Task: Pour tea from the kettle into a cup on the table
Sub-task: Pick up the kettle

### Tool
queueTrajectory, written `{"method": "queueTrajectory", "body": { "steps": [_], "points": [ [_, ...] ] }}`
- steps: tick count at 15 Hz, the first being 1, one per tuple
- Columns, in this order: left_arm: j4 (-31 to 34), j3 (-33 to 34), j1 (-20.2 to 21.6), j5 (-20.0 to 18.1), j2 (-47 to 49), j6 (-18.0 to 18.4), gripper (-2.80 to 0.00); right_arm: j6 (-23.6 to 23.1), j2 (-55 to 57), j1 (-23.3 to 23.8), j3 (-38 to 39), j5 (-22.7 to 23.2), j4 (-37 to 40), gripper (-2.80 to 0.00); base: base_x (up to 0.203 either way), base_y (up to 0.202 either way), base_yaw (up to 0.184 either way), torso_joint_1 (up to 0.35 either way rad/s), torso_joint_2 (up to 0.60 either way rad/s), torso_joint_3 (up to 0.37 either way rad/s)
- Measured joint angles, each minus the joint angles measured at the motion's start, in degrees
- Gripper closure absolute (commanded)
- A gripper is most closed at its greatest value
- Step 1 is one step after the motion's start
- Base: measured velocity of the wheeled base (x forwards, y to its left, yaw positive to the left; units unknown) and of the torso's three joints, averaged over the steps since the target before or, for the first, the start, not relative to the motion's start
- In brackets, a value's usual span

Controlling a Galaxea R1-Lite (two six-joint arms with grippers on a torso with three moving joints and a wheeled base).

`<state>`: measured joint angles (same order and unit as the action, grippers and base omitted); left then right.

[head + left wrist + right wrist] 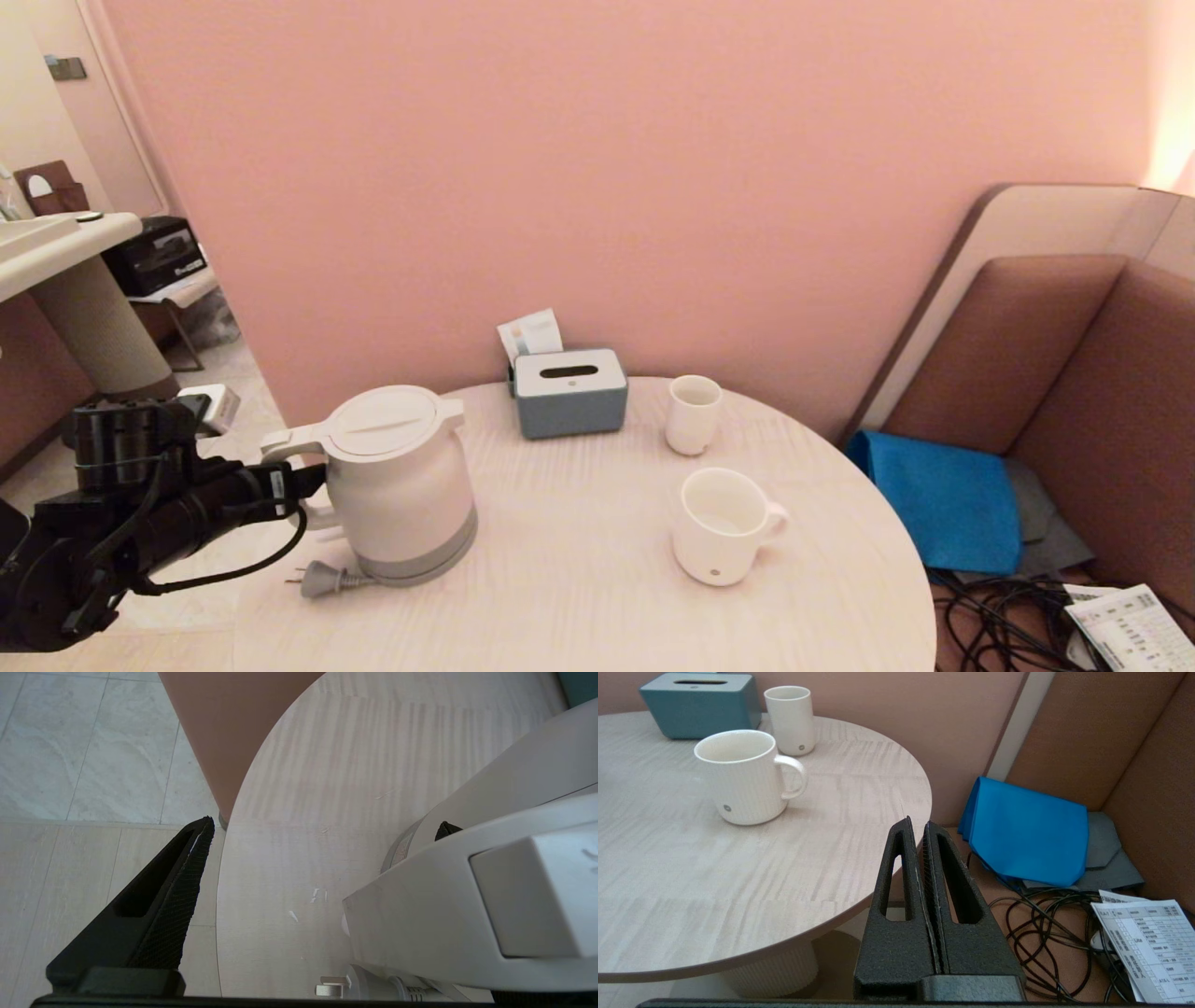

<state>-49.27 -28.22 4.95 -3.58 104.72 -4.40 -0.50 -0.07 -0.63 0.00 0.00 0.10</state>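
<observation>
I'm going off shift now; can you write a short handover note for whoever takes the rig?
Left gripper: open, straddling the handle of the kettle, not yet closed.
Right gripper: shut, empty, parked off the edge of the table.
Kettle stands upright on the table's left side; the cup sits to its right and looks empty.
Done: reach to the handle. Left: grip, lift, pour.

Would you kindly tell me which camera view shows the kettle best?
The head view: the whole kettle stands there, lid to base. The left wrist view shows only its handle and part of its side; the right wrist view shows none of it.
</observation>
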Motion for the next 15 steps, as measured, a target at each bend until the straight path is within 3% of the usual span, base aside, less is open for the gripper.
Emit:
{"method": "queueTrajectory", "body": {
  "steps": [2, 3, 15],
  "points": [
    [0.0, -0.1, 0.0, 0.0, 0.0, 0.0, -2.80, 0.0, 0.0, 0.0, 0.0, 0.0, 0.0, 0.00, 0.000, 0.000, 0.000, 0.000, 0.00, 0.000],
    [0.0, -0.1, 0.0, 0.0, 0.0, 0.0, 0.00, 0.0, 0.0, 0.0, 0.0, 0.0, 0.0, 0.00, 0.000, 0.000, 0.000, 0.000, 0.00, 0.000],
    [-0.1, 0.0, -0.1, -0.2, 0.2, -0.1, 0.00, 0.0, 0.0, 0.0, 0.0, 0.0, 0.0, 0.00, 0.000, 0.000, 0.000, 0.000, 0.00, 0.000]
  ]
}}
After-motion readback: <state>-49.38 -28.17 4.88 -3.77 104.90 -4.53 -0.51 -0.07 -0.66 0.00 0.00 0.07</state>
